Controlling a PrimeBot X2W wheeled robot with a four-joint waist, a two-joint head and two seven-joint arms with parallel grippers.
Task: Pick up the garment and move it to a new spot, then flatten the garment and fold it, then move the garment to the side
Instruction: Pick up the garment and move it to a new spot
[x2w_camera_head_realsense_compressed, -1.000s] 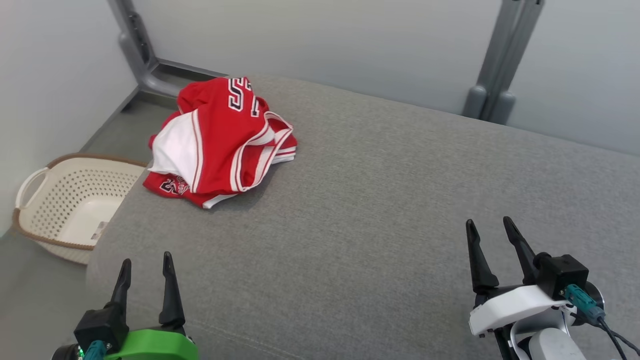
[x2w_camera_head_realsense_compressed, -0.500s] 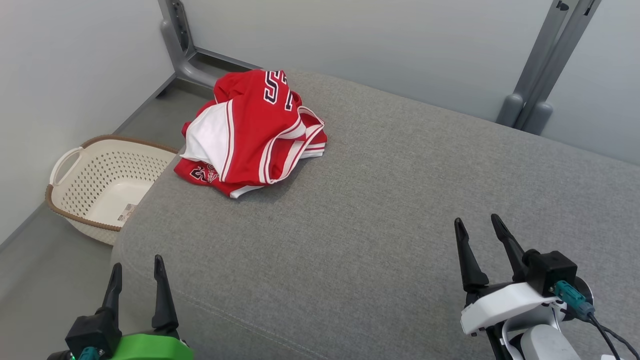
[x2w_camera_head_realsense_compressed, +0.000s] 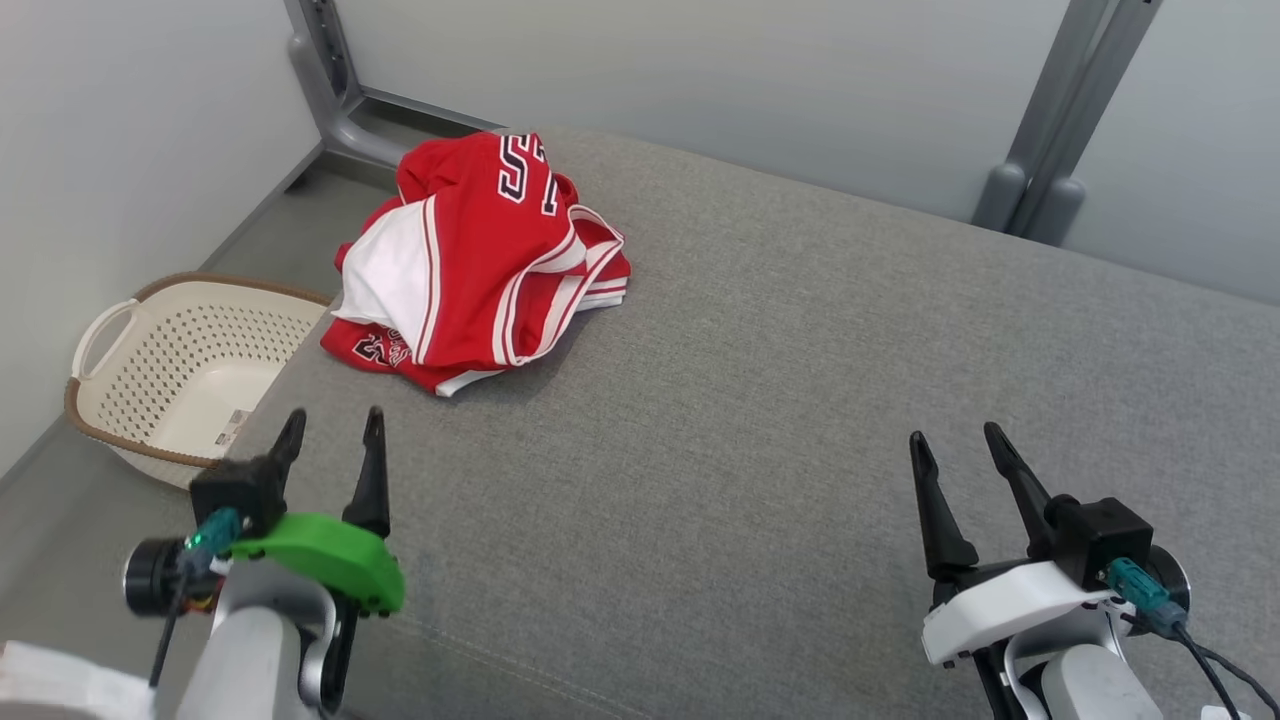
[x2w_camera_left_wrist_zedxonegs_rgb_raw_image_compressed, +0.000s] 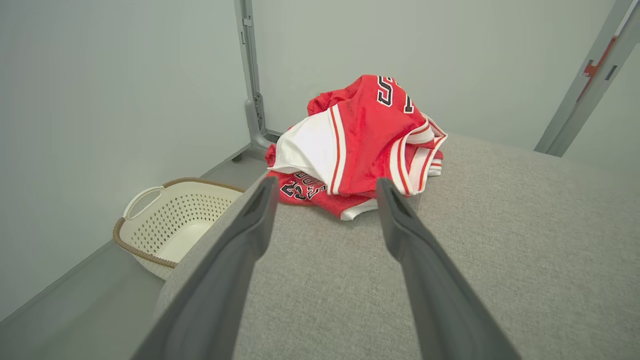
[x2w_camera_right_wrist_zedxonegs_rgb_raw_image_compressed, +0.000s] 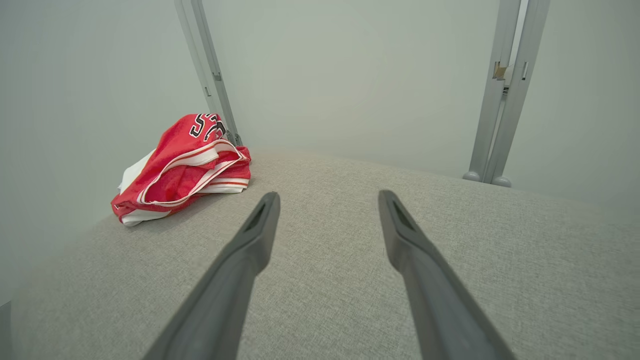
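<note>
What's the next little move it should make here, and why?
Probably reach the left gripper forward to the jersey. The jersey lies crumpled and untouched at the cushion's far left corner. Both this one and the right gripper are open and empty, and the left is nearer, pointing at it.

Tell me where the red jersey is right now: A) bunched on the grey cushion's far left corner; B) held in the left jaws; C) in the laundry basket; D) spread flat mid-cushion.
A: the red jersey lies crumpled on the grey cushion by its far left corner, with nothing gripping it.
</note>
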